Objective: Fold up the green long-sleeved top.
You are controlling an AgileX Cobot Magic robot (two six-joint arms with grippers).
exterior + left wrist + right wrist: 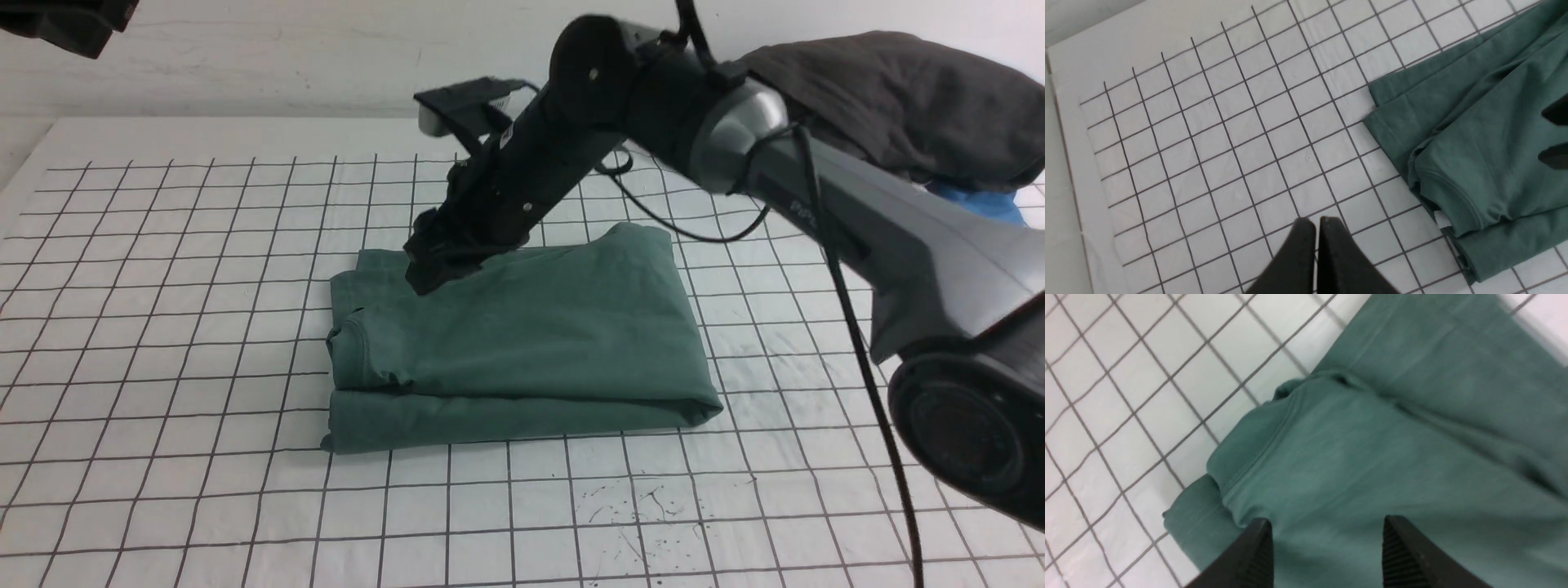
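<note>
As I judge it, the likeliest slip is the neat stack being pulled apart. The muted dark-green cotton jersey top (522, 343) is folded into a thick rectangle on the white table sheet with its black grid (163, 327). It lies directly beneath the right gripper (1327, 530), and its stitched edge bunches loosely just ahead of the fingertips. If a ribbed pad snagged that upper layer on the way up, it would drag the fold open.

The right gripper's jaws stand moderately apart and released, with only fabric below the gap. The tips do not touch the cloth. The left gripper (1316, 222) is clenched and empty over bare grid, and the top lies apart from it, toward the right arm.
</note>
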